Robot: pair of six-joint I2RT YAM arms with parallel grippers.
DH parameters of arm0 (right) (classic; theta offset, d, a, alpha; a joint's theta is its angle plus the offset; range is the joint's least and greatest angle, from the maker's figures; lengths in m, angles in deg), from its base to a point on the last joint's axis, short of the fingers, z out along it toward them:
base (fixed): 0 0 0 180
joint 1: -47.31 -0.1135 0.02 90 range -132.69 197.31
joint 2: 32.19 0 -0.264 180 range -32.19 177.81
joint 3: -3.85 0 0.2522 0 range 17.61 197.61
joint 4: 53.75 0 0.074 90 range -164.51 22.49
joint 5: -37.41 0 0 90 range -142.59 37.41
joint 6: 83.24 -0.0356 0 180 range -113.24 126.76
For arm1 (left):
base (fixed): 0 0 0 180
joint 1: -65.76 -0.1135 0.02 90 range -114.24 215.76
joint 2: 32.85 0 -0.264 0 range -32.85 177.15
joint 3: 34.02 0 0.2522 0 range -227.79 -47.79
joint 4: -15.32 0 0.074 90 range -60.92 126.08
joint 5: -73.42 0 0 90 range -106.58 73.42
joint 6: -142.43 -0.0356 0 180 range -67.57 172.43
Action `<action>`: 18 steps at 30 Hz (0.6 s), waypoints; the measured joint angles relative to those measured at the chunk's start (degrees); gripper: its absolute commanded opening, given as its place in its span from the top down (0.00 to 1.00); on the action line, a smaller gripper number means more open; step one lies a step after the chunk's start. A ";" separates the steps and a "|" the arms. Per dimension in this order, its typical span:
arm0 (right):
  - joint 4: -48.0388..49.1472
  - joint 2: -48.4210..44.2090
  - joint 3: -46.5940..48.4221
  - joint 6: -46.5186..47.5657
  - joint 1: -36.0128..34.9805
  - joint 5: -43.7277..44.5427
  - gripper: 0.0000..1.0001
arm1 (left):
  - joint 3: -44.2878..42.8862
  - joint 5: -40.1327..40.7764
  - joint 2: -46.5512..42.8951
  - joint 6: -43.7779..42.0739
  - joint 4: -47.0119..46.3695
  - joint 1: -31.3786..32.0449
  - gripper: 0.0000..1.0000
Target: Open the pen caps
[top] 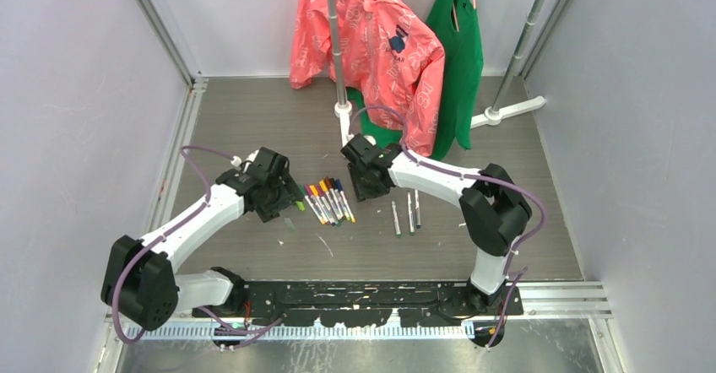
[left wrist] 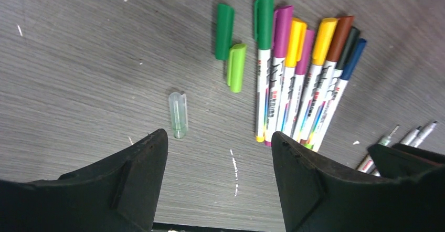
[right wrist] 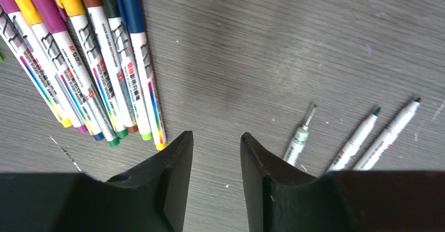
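Note:
Several capped pens (top: 329,202) lie side by side mid-table. In the left wrist view (left wrist: 294,80) their caps are green, purple, yellow, orange, brown, dark and blue. Three loose caps lie left of them: dark green (left wrist: 224,31), light green (left wrist: 236,67) and clear (left wrist: 178,115). Three uncapped pens (top: 407,213) lie to the right and also show in the right wrist view (right wrist: 359,137). My left gripper (left wrist: 219,137) is wide open and empty, just left of the capped row. My right gripper (right wrist: 216,135) is open and empty, between the capped row (right wrist: 89,59) and the uncapped pens.
A pink garment (top: 371,44) and a green one (top: 460,61) hang on a stand (top: 342,107) at the back. A second stand's foot (top: 507,111) lies at the back right. Grey walls close in both sides.

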 measured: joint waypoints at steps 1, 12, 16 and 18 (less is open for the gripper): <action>0.24 0.85 0.55 0.15 -0.13 -0.42 0.54 | 0.02 -0.17 -0.87 -0.44 -0.28 -0.02 0.27; 0.85 6.69 5.03 0.55 -1.95 -2.69 0.52 | 0.79 -0.74 -5.01 -2.47 -0.98 -0.13 0.27; 1.14 7.56 5.49 0.55 -2.32 -3.21 0.53 | 0.81 -0.74 -5.35 -2.58 -0.98 -0.13 0.28; 1.29 7.98 5.49 0.55 -2.49 -3.37 0.53 | 0.81 -0.74 -5.35 -2.62 -0.98 -0.13 0.28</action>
